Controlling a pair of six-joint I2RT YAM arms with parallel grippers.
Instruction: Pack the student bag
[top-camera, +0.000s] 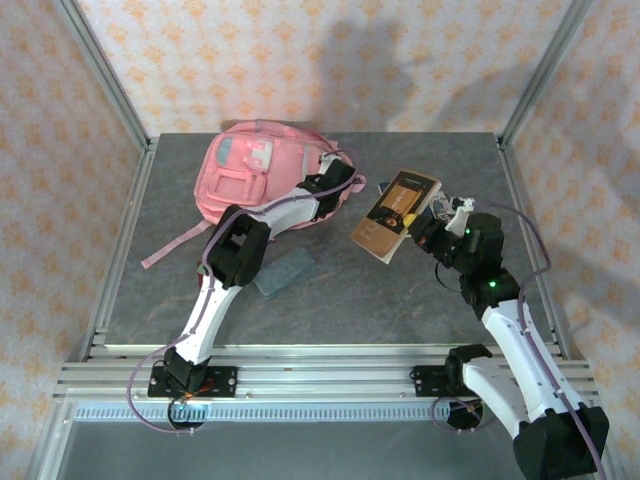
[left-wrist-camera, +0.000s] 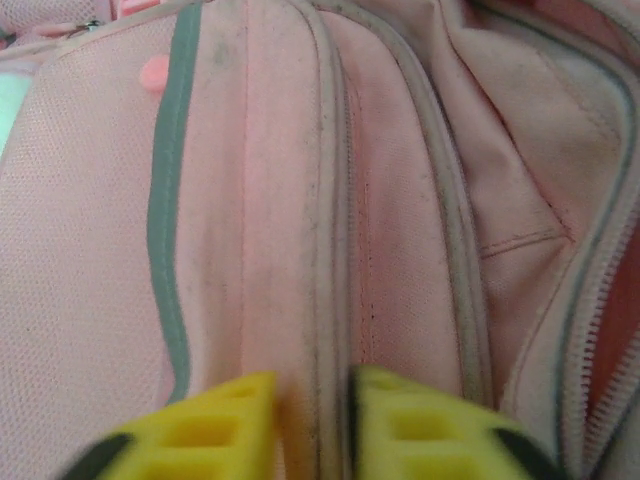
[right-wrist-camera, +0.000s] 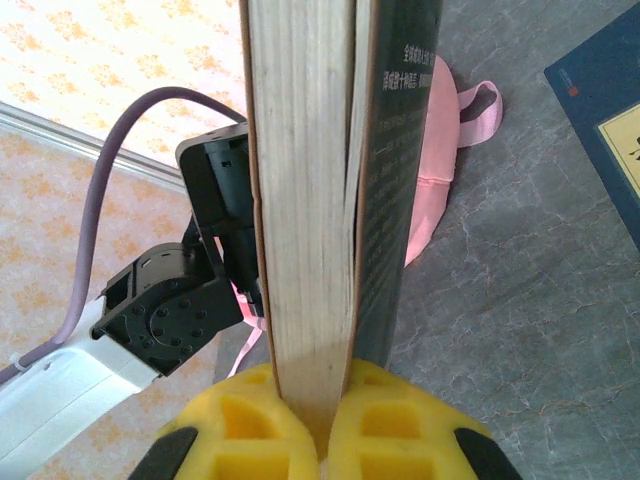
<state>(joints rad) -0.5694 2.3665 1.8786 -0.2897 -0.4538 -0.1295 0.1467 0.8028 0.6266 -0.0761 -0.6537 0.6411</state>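
Table (top-camera: 400, 300), near side: grey pouch (top-camera: 283, 270) lies flat, just beside the left arm's elbow. Right of it, right pincer (top-camera: 428, 230) is clenched on a book (top-camera: 395, 212). The book is tilted, with its brown cover facing up. Wrist view: right pincer (right-wrist-camera: 325, 420) has both yellow fingers (right-wrist-camera: 240, 420) tight against the book (right-wrist-camera: 310, 180) at its lower edge. The page block faces the camera, and the dark cover with pale print is on the right. Dark blue book (right-wrist-camera: 600, 100) lies flat on the table past it.

Further out, left pincer (top-camera: 340, 180) is at the right edge of the backpack (top-camera: 250, 175). Close up, left pincer (left-wrist-camera: 312, 425) has its fingers almost together with a grey-trimmed seam of the backpack (left-wrist-camera: 250, 200) in the gap. Can't tell if it's actually pinched.

Backpack lies flat at far left of the table, front patches up, pink strap (top-camera: 175, 245) trailing toward the near left.
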